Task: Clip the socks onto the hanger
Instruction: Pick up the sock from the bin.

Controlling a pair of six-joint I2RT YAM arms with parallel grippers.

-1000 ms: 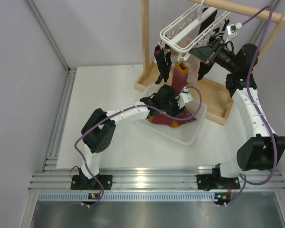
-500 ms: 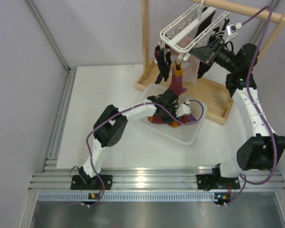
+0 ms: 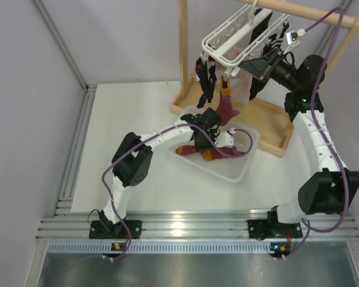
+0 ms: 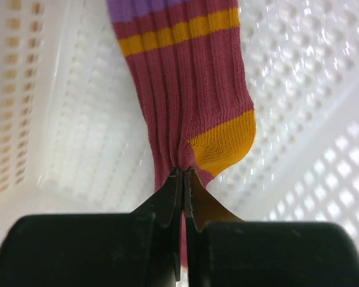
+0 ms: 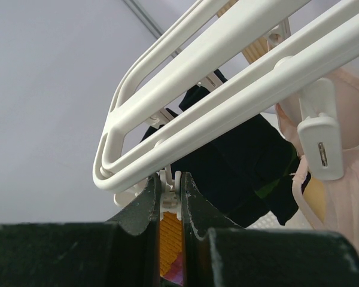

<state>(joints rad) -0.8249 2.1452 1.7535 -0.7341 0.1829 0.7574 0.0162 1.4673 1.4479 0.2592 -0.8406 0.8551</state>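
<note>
A basket (image 3: 242,173) sits on the white table (image 3: 125,119). The left gripper (image 4: 182,172) pinches the red sock (image 4: 179,89) tight at its heel. Another sock hangs from a peg (image 5: 169,178) on the hanger (image 5: 239,42), which the right gripper (image 5: 169,186) squeezes.

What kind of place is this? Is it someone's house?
Probably not a house: it looks like a robot lab bench set up as a laundry corner. Robot arms are bolted to a metal rail, with a peg hanger on a wooden rack and a basket of socks.
</note>
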